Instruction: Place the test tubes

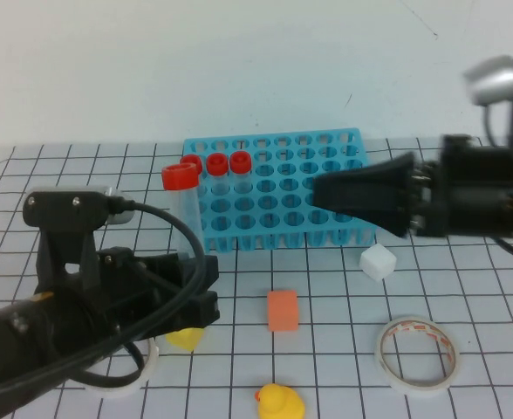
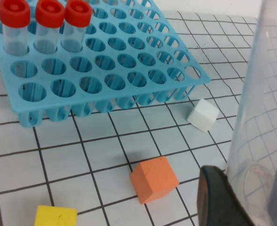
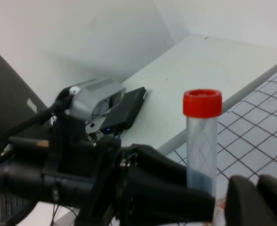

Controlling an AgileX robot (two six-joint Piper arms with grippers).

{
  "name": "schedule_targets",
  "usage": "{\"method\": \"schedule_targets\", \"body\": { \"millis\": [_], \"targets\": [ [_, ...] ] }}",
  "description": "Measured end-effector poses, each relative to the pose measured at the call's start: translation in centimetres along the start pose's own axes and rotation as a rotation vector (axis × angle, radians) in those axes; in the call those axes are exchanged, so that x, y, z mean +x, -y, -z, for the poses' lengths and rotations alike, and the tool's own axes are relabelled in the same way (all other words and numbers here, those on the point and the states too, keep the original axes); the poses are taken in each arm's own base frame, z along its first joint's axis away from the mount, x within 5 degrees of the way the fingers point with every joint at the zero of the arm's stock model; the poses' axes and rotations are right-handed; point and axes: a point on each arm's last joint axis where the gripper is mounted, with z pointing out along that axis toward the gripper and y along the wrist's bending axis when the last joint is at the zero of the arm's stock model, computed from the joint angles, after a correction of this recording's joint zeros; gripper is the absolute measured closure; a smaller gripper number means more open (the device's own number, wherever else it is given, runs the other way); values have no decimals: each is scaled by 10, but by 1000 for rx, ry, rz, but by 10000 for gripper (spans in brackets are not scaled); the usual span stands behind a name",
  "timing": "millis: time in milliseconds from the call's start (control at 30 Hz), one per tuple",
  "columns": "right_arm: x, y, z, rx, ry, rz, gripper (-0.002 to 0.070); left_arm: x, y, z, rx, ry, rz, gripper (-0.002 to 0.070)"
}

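Both arms are matte black. The left arm [image 1: 30,340], at the lower left, carries a boxy bracket [image 1: 64,223] with two small pale screws [image 1: 54,201], a silver-grey cylinder [image 1: 117,208] and thick black cables [image 1: 156,212] looping behind the left gripper [image 1: 195,284]. At the right, the right arm [image 1: 483,201] narrows into the cone-shaped right gripper [image 1: 319,192], and a silver housing [image 1: 498,80] sits above it.

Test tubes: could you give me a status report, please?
Left claw gripping test tube upright beside rack. Right claw shut, empty, near rack's right side. Three tubes seated.

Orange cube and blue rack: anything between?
Bare gridded mat, high view; left hand holds tube front-left; right hand, shut, by rack, right side.
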Motion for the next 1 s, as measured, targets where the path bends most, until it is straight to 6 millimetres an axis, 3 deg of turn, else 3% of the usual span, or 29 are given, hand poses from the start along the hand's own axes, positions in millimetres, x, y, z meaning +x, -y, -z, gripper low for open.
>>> {"method": "schedule_targets", "body": {
  "millis": [100, 267, 333, 533, 1000],
  "targets": [
    [-4, 11, -19, -22, -20, -7, 555, 0, 0, 0, 0, 0, 0, 463],
    [-10, 19, -47, -65, -42, -23, 303, 0, 0, 0, 1, 1, 4, 463],
    [-11, 19, -58, -86, -51, -17, 249, 0, 0, 0, 1, 1, -3, 463],
    [-21, 16, -92, -115, -55, 22, 213, 0, 0, 0, 1, 1, -46, 463],
    [-13, 20, -122, -133, -87, 2, 211, -1, -1, 0, -13, 12, -70, 463]
  ]
}}
